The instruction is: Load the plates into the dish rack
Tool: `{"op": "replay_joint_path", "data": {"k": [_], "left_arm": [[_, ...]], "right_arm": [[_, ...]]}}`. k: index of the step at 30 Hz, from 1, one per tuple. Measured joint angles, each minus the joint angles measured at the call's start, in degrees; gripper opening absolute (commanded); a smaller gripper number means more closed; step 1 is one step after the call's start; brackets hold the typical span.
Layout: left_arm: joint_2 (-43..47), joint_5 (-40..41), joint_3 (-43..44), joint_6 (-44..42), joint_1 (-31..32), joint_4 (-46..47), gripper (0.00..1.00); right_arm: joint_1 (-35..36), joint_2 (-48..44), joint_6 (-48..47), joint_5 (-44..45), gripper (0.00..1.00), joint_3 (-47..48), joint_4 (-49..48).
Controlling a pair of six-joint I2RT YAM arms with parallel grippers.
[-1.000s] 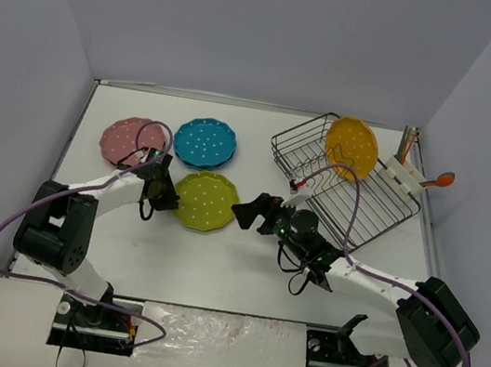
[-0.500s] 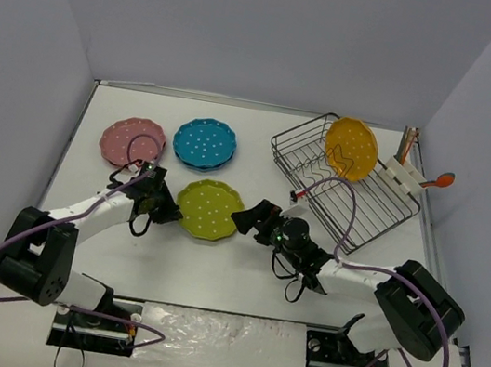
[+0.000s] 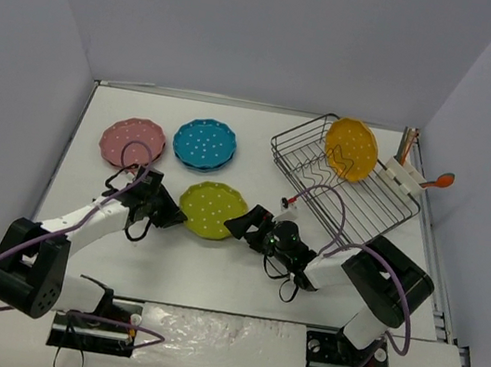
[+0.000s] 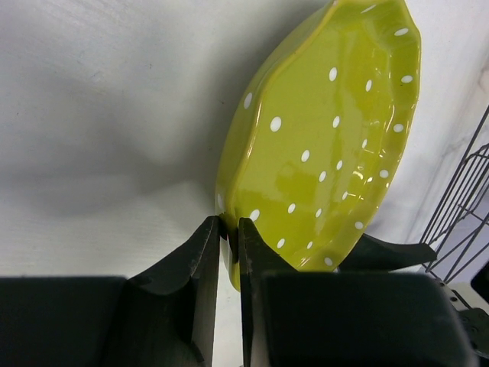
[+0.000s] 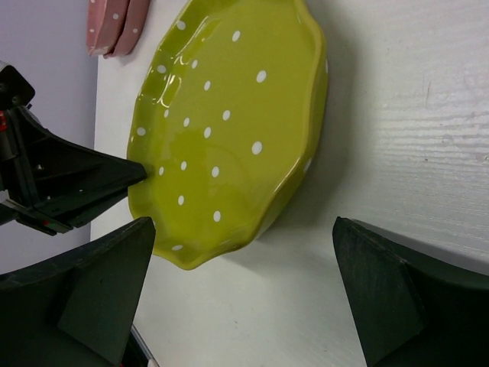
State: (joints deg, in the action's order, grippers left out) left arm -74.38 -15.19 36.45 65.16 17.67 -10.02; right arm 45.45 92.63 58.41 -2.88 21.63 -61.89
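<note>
My left gripper (image 3: 176, 214) is shut on the left rim of the yellow-green plate (image 3: 213, 210). In the left wrist view its fingertips (image 4: 231, 223) pinch that rim, and the plate (image 4: 328, 145) tilts up off the table. My right gripper (image 3: 237, 224) stands open at the plate's right edge. In the right wrist view its wide jaws (image 5: 243, 225) frame the plate (image 5: 229, 130) without touching it. A pink plate (image 3: 132, 141) and a blue plate (image 3: 205, 143) lie flat at the back left. An orange plate (image 3: 350, 148) stands upright in the dish rack (image 3: 383, 207).
A white utensil holder (image 3: 404, 175) with an orange spoon (image 3: 442, 180) hangs on the rack's right side. Grey walls close in the table on the left, back and right. The rack's near corner lies just behind the right wrist.
The left gripper has carried the yellow-green plate a little right and toward the arms. The right gripper has moved left and nearer, up to the plate's edge, still open.
</note>
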Motion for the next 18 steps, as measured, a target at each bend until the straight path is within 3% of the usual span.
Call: {"op": "replay_joint_path", "data": {"k": [12, 18], "left_arm": [[0.9, -1.6, -2.0, 2.2, 0.0, 1.4, 0.00], [1.2, -1.9, -2.2, 2.8, 0.4, 2.2, 0.00]], "right_arm": [[-1.9, 11.8, 8.2, -6.1, 0.95, 1.1, -16.8], [-2.2, 13.7, 10.5, -6.9, 0.89, 1.7, -19.2]]}}
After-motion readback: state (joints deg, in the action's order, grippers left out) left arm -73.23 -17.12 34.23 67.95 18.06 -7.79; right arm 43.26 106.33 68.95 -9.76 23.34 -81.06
